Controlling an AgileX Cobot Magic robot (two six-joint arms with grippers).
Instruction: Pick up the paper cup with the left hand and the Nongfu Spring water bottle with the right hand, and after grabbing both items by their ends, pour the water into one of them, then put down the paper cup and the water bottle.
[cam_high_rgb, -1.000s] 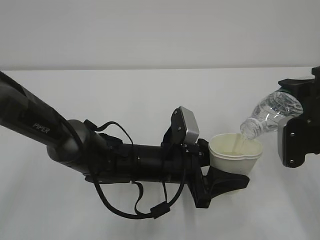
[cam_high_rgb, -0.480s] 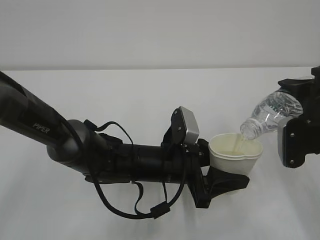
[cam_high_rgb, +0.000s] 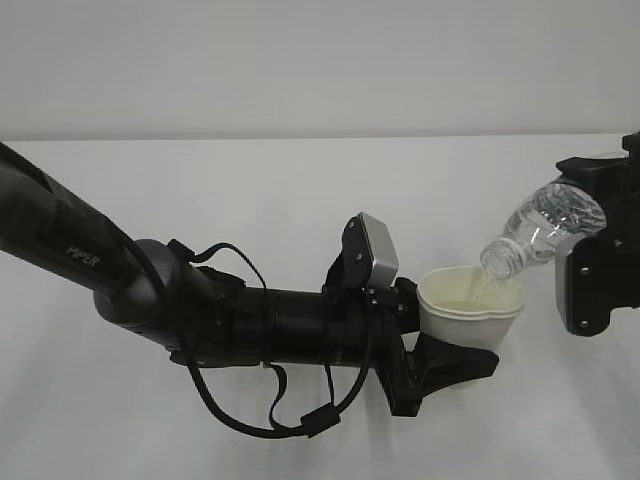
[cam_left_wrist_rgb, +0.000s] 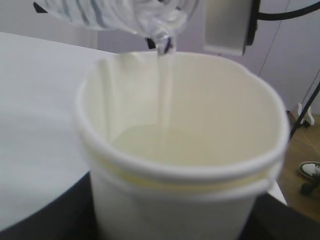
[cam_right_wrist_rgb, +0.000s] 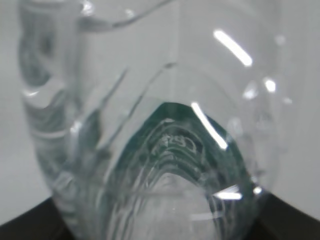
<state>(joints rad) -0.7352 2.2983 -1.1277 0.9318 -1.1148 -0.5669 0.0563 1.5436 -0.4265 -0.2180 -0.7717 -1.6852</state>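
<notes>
My left gripper (cam_high_rgb: 450, 352) is shut on the white paper cup (cam_high_rgb: 470, 310), holding it upright above the table near its base. The cup (cam_left_wrist_rgb: 180, 165) fills the left wrist view, its rim squeezed slightly out of round, with water (cam_left_wrist_rgb: 165, 147) pooled inside. My right gripper (cam_high_rgb: 600, 260) is shut on the Nongfu Spring water bottle (cam_high_rgb: 540, 230), which tilts neck-down to the left over the cup's far rim. A thin stream of water (cam_left_wrist_rgb: 164, 85) runs from the bottle's mouth (cam_left_wrist_rgb: 162, 37) into the cup. In the right wrist view the clear bottle (cam_right_wrist_rgb: 160, 150) fills the frame, its green label showing through.
The white table (cam_high_rgb: 300, 180) spreads below both arms, with a pale wall behind it. The left arm (cam_high_rgb: 150, 290) with its looped cables lies low across the table's left half. A table edge and floor show at the right of the left wrist view.
Both arms hold still. The water keeps running from the bottle into the cup.
</notes>
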